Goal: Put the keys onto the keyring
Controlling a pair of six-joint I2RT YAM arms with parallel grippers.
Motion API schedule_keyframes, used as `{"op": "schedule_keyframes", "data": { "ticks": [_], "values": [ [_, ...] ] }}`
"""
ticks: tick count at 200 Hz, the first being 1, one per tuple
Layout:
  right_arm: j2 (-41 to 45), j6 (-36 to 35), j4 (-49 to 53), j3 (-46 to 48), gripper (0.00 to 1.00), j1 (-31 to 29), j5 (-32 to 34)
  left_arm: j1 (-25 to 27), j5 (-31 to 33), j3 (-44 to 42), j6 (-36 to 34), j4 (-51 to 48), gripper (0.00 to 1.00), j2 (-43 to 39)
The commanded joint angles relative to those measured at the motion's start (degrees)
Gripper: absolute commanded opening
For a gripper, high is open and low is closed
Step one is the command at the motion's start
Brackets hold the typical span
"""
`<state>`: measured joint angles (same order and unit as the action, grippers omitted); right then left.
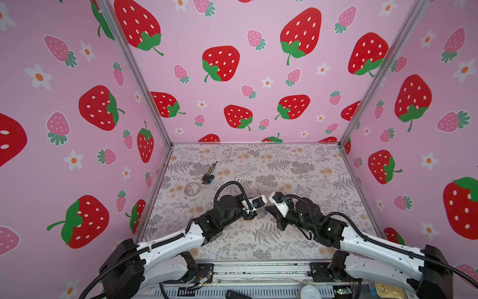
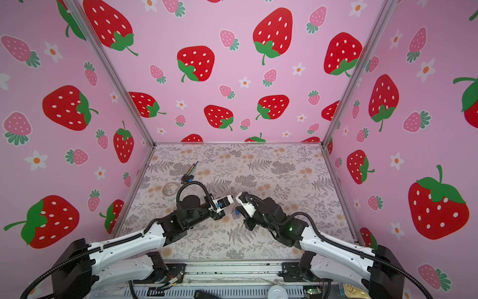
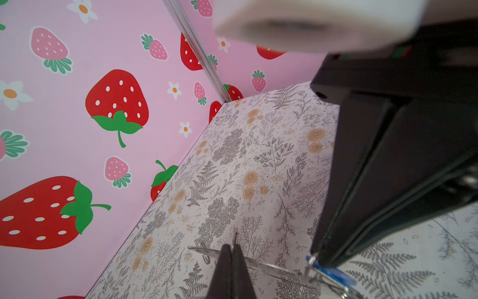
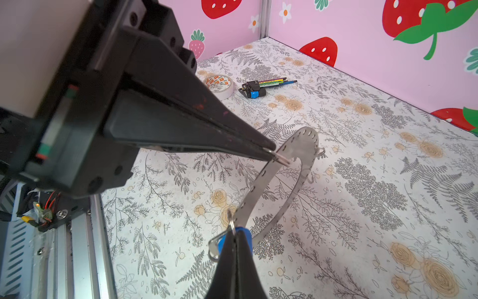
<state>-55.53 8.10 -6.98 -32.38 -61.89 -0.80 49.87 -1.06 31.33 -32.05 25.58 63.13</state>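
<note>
We find both arms meeting over the middle of the floral tabletop (image 4: 362,207), with their claw tips near one another.

Left claw (image 4: 271,152): closed to a tight pinch on the inner edge of the keyring (image 4: 305,143). The keyring is carried clear of the tabletop and stands tilted. Its row of tiny holes is plain along the band. Two small wire loops (image 4: 320,151) sit at its far rim.

Right claw (image 4: 234,234): closed on the blue tag of the keys (image 4: 246,234), which it holds in the air at the lower rim of the keyring. A small silver split ring (image 4: 231,220) at the end of the tag lies against that rim. We cannot tell whether it passes through a hole. The claw hides most of the metal key.

In both top views the keys show only as a blue speck between the two claws, and the keyring is seen nearly edge-on and is hard to make out.

Other items: a roll of tape (image 4: 219,84) and a black-and-blue holder with coloured rods (image 4: 254,89) lie just beside each other toward the left rear of the tabletop, well apart from both claws.
</note>
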Motion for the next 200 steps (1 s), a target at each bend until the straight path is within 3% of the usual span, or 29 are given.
{"op": "schedule_keyframes", "data": {
  "ticks": [1, 84, 200],
  "values": [
    [0.56, 2.6, -2.69, 1.01, 0.0, -0.69, 3.81, -0.12, 0.45, -0.29, 0.37, 3.7, 0.0, -1.25],
    [2.6, 4.26, -4.93, 1.33, 0.0, -2.19, 8.14, 0.78, -0.43, -1.27, -1.0, 3.44, 0.0, -2.03],
    [2.31, 7.44, -6.43, 2.05, 0.0, -2.19, 8.86, 3.02, -1.14, -2.77, -3.19, 4.96, 0.0, -2.76]
  ]
}}
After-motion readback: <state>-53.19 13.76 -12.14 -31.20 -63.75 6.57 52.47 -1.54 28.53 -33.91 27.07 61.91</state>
